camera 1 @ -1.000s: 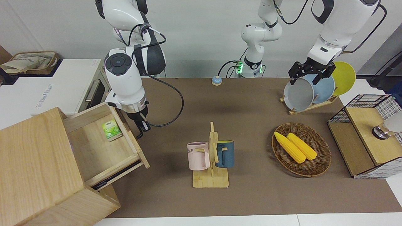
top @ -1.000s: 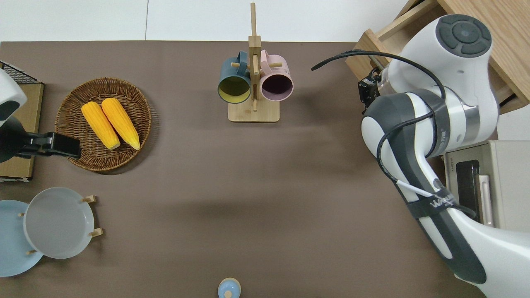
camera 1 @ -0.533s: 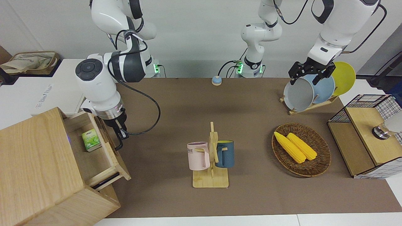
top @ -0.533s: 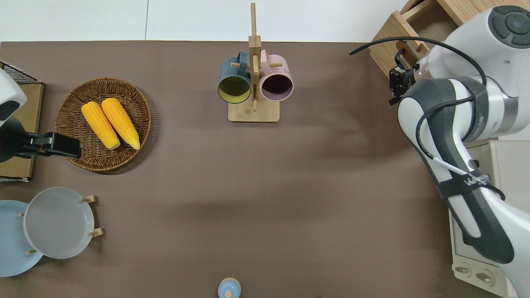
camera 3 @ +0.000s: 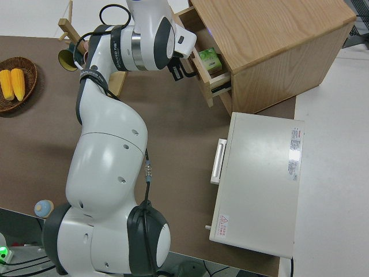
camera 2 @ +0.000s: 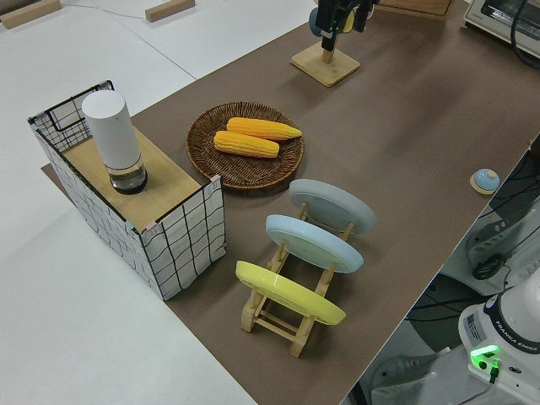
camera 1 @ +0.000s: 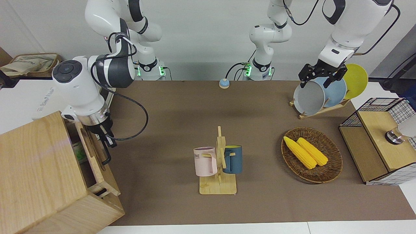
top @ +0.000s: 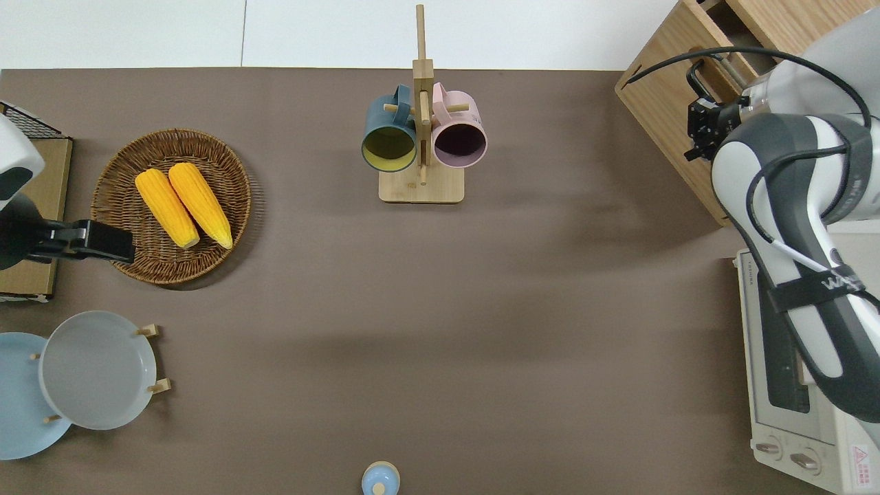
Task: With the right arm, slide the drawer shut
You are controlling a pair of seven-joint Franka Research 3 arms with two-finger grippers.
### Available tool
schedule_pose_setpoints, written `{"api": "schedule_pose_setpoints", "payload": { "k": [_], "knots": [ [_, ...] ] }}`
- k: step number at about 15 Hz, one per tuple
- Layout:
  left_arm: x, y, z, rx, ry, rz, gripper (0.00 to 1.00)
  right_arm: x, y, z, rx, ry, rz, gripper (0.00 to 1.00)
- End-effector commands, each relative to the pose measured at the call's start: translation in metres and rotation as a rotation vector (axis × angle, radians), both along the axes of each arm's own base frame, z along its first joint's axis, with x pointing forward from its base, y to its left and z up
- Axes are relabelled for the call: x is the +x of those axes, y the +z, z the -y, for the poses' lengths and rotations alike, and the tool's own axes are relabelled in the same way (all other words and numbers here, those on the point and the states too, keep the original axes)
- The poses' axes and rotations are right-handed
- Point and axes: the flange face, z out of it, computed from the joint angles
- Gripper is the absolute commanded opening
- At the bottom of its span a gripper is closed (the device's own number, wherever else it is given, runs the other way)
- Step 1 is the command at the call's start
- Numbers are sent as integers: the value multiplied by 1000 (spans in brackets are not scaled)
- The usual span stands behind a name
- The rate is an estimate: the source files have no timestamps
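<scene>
The drawer (camera 1: 94,156) is seen slightly out of the cabinet (camera 1: 39,175), its handle (camera 1: 104,150) touched by the right tool (camera 1: 109,140), whose finger spread cannot be told.

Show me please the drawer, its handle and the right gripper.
drawer (camera 1: 93,152): front view, front panel.
handle (camera 1: 106,152): front view, black loop bar.
right gripper (camera 1: 108,139): front view, between its fingertips.

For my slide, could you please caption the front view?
Right gripper at the black handle of the nearly closed light-wood drawer; left arm parked.
</scene>
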Motion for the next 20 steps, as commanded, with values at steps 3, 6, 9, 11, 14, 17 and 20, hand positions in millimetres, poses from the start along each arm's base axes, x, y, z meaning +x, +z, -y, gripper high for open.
{"api": "schedule_pose_setpoints", "payload": {
  "k": [3, 6, 9, 11, 14, 17, 20],
  "knots": [
    [2, 3, -1, 16, -11, -6, 993, 12, -1, 36, -9, 0, 53, 0],
    [2, 4, -1, 16, -11, -5, 993, 12, -1, 40, -7, -2, 53, 0],
    [2, 4, -1, 16, -11, -5, 993, 12, 0, 33, -4, 4, 54, 0],
    [2, 3, -1, 16, -11, -6, 993, 11, 0, 25, 0, 15, 51, 0],
    [2, 3, -1, 16, -11, -6, 993, 11, -1, -8, 2, 62, 41, 0],
    [2, 3, -1, 16, -11, -6, 993, 5, 7, -53, -5, 128, 40, 0],
    [2, 3, -1, 16, -11, -6, 993, -10, 22, -91, -15, 242, 4, 0]
  ]
}}
